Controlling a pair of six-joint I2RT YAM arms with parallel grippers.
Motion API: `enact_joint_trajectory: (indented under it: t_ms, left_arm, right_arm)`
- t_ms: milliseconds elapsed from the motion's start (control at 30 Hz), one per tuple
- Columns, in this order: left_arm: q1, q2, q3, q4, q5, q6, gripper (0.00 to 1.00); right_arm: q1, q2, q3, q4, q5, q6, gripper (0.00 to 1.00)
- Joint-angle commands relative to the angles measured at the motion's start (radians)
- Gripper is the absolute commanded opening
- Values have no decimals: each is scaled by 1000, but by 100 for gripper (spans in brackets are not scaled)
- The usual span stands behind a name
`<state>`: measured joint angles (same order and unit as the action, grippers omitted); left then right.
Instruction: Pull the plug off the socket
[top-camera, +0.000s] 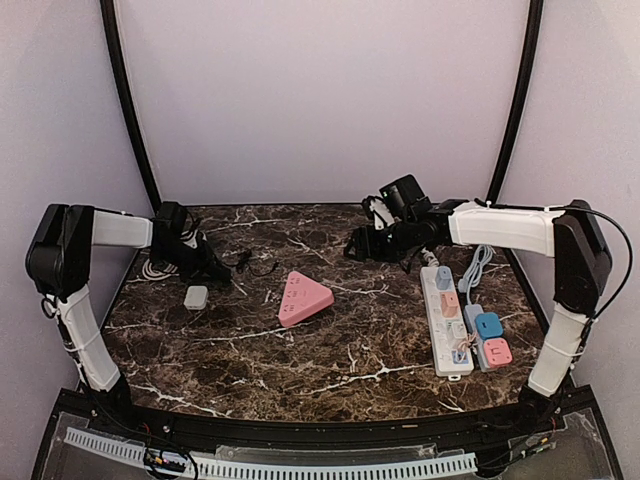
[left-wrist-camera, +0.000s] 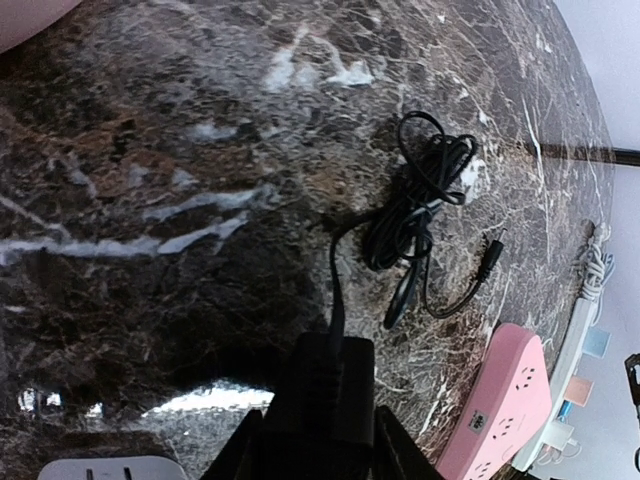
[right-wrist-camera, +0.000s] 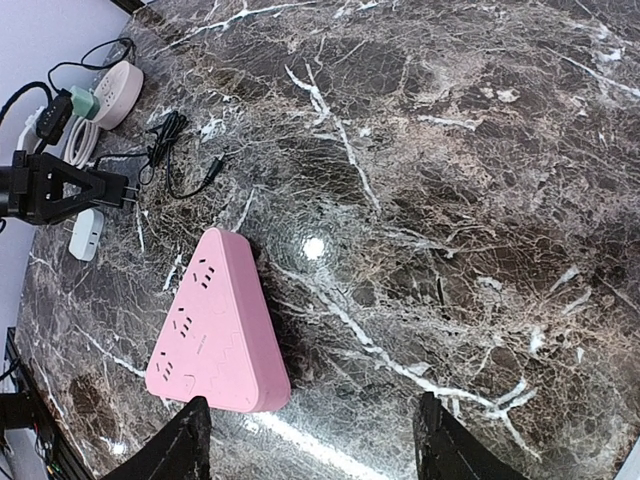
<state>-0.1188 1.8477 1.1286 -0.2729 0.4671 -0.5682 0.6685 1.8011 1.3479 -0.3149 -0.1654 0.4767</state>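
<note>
The main step looks done: the black plug (left-wrist-camera: 330, 390) is clamped between the left fingers (left-wrist-camera: 395, 452) and, in the right wrist view, its 2 metal prongs stick out into open air, not into any outlet. The small white socket (top-camera: 196, 296) it most likely belongs to lies on the counter (top-camera: 330, 350) at the left, just beside and below the held plug, and I can see no contact between the 2. The plug's cord (left-wrist-camera: 415, 200) trails away to a loose coil lying on the stone a little further in. The right fingers (right-wrist-camera: 185, 445) are spread wide with nothing between them, hovering over the middle of the counter near the pink triangular power strip (right-wrist-camera: 215, 320), well apart from the plug. A long white power strip (top-camera: 445, 320) with several coloured plugs in it lies at the right side, untouched. As I judge it, what is left is minor: carry the plug clear of the socket, lay it on the counter and let go.
</note>
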Motion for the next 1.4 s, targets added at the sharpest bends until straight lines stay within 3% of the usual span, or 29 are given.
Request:
enact_joint_trajectory:
  t_ms: [0,133,533,700,933,1133,1367]
  left_arm:
    - [17,5,26,-52,-42,38,41]
    - [21,10,43,-81,-85,54,52]
    - [21,-5,93,-149,-152,76,59]
    - [-9,-64,94,-162,-159,78,70]
    - [-133,-139,99,-181,-203,58,83]
    - [-252,-160,120,-165,-202,0,84]
    - [-448,-111,196,-146,-161,-60,83]
  right_arm:
    - [3,-22,-8,24,-8,3,66]
    - [2,-24,-6,19,-8,0,66]
    - [-13,-74,-58,-14,44,-2,66]
    - [-49,-132,-135,-15,87,12,67]
    - [-110,-231,-230,-103,269,22,68]
    - [-140,-269,-257,-219,463,-1,70]
    - [-200,-236,-261,-242,486,-27,71]
